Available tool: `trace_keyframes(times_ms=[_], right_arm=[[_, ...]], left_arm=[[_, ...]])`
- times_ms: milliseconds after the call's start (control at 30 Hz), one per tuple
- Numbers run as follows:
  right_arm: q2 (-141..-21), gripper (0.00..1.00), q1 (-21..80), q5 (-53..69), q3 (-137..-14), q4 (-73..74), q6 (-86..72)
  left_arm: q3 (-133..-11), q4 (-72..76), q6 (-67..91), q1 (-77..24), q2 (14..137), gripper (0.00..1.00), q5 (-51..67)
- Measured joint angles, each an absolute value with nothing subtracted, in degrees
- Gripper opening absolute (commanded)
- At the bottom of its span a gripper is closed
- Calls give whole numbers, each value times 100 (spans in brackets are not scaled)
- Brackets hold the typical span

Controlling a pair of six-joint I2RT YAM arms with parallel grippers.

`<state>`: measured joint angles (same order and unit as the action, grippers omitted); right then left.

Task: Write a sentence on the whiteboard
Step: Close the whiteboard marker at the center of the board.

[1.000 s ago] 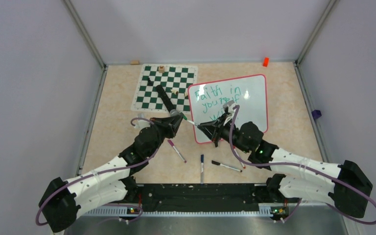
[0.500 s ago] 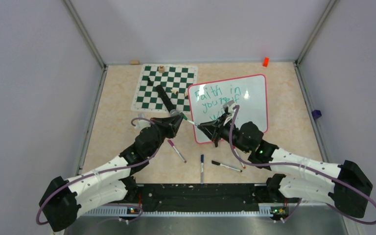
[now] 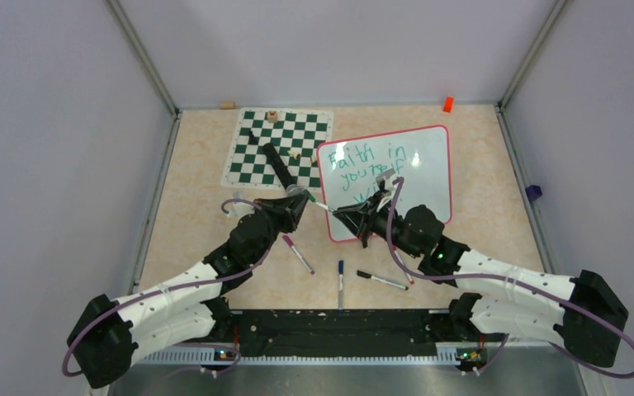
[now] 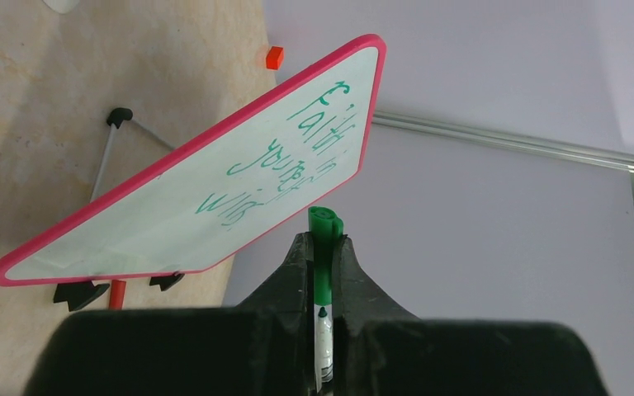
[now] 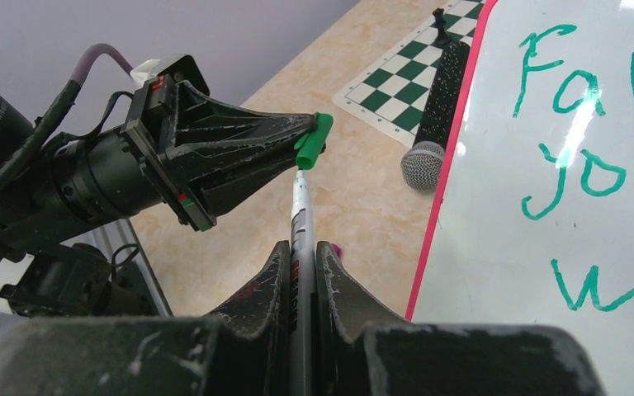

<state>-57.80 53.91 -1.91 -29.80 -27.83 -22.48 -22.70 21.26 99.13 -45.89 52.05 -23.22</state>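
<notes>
The whiteboard (image 3: 417, 161) stands right of centre on the counter (image 3: 198, 214), beside the chess mat (image 3: 274, 153). Its teal sentence (image 4: 293, 157) reads "Faith in yourself wins". The left fingers (image 5: 239, 144) pinch a marker's green cap (image 5: 314, 140); the right fingers (image 5: 271, 289) clamp its white barrel (image 5: 300, 210).

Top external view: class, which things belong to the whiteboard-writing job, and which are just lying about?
Job: whiteboard, sentence, green marker gripped by left gripper and right gripper.
Lying about: chess mat, microphone, loose pens, orange block.
</notes>
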Motion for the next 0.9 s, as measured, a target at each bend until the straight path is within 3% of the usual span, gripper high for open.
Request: trace_keyframes(times_ms=[900], right_arm=[[-5878, 0, 5395, -296, -3055, -2812, -2202]], left_arm=[[-2268, 2185, 9961, -4578, 5258, 0, -2259]])
